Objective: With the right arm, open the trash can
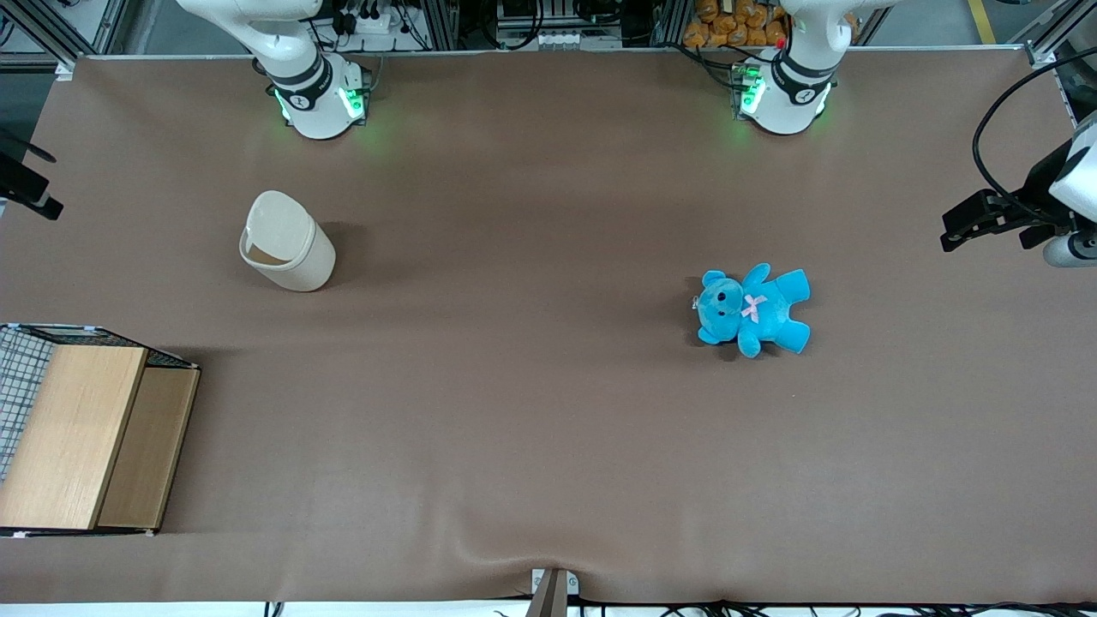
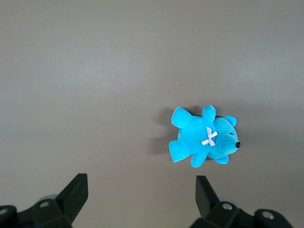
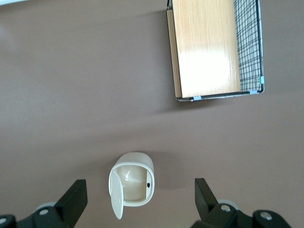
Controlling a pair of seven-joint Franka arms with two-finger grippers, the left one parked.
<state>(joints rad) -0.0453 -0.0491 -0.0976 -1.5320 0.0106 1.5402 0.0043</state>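
Note:
The trash can (image 1: 291, 253) is a small cream-white bin standing on the brown table near the right arm's base (image 1: 319, 94). Its lid (image 1: 276, 224) is swung up on its hinge, and the hollow inside (image 3: 135, 183) shows in the right wrist view. My right gripper (image 3: 138, 183) hangs high above the table, open, with its two black fingers (image 3: 73, 197) wide apart and nothing between them. The can lies well below it, seen between the fingers and touching neither. In the front view only a black part of the right arm's hand (image 1: 26, 184) shows at the table's edge.
A wooden box with a wire-mesh side (image 1: 81, 433) stands at the working arm's end, nearer the front camera than the can. A blue teddy bear (image 1: 754, 310) lies toward the parked arm's end. The brown table cloth (image 1: 514, 411) has a ripple at its front edge.

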